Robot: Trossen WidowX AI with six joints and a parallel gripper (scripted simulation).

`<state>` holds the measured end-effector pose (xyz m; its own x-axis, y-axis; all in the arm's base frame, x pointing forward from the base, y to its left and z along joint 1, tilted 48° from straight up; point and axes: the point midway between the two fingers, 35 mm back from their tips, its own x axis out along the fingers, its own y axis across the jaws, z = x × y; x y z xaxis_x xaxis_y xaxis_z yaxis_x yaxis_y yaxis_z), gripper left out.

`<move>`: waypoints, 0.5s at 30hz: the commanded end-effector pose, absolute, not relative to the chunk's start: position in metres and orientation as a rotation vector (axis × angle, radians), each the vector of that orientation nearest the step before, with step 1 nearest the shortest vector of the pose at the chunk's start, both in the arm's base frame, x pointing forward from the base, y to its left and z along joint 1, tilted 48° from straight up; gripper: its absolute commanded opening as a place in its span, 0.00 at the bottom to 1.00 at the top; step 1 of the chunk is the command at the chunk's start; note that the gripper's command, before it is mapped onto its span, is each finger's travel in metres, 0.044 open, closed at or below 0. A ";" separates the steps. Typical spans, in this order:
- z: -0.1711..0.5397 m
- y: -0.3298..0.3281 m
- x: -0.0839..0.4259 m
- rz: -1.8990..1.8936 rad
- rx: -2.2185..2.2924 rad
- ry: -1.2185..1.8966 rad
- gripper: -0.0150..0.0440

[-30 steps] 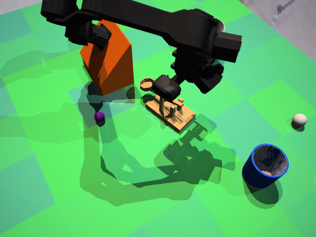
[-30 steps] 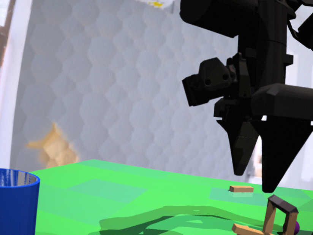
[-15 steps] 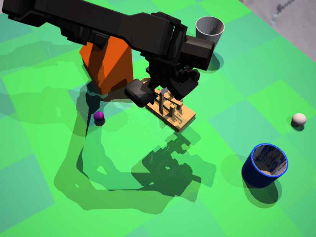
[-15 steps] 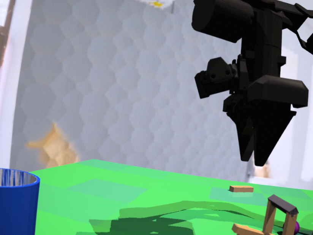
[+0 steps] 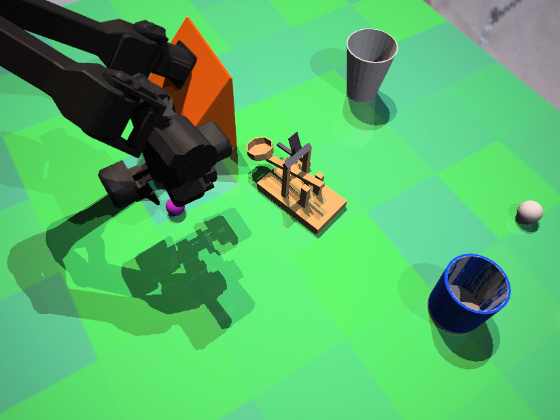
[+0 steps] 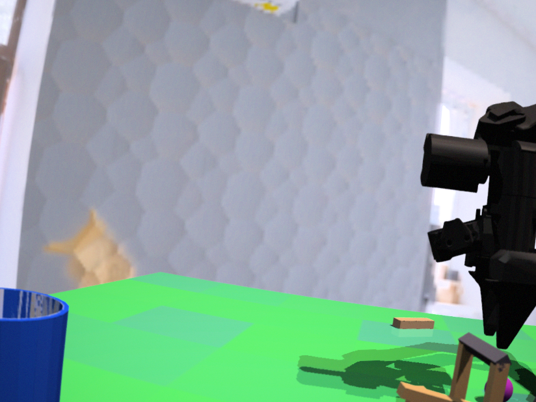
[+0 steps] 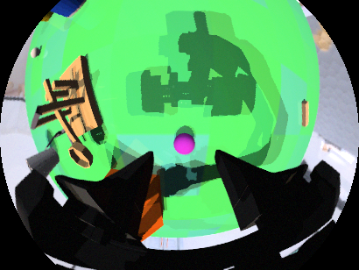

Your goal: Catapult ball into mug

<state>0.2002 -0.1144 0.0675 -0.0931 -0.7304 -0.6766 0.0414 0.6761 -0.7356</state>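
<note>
My tool (image 5: 166,195) (image 6: 495,341) (image 7: 184,155), wide and holding nothing, should centre over the magenta ball (image 5: 175,207) (image 6: 505,389) (image 7: 184,144) just beyond its fingertips before descending.

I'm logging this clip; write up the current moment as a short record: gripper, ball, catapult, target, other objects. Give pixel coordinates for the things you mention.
gripper: open, nothing held, fingertips above the table (image 6: 496,339) (image 7: 184,154)
ball: magenta ball (image 5: 175,207) (image 7: 184,144), on the green table, outside the catapult's cup
catapult: wooden catapult (image 5: 332,205) (image 7: 83,98), upright, cup (image 5: 259,154) raised and unloaded
target: blue mug (image 5: 457,312) (image 6: 30,359), upright, no ball visible inside
other objects: gray tapered cup (image 5: 367,79); white ball (image 5: 529,211) (image 7: 35,53); orange wedge (image 5: 205,85) (image 7: 151,216); small wooden block (image 6: 413,323) (image 7: 305,113)
task stage: ball not loaded
</note>
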 end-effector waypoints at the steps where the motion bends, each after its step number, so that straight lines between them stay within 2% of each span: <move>1: 0.068 -0.122 0.187 -0.729 -0.593 1.532 0.76; 15: 0.052 -0.136 0.183 -0.728 -0.592 1.532 0.76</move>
<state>0.1840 -0.1318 0.0553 -0.0897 -0.7370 -0.6700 0.0551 0.6680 -0.7421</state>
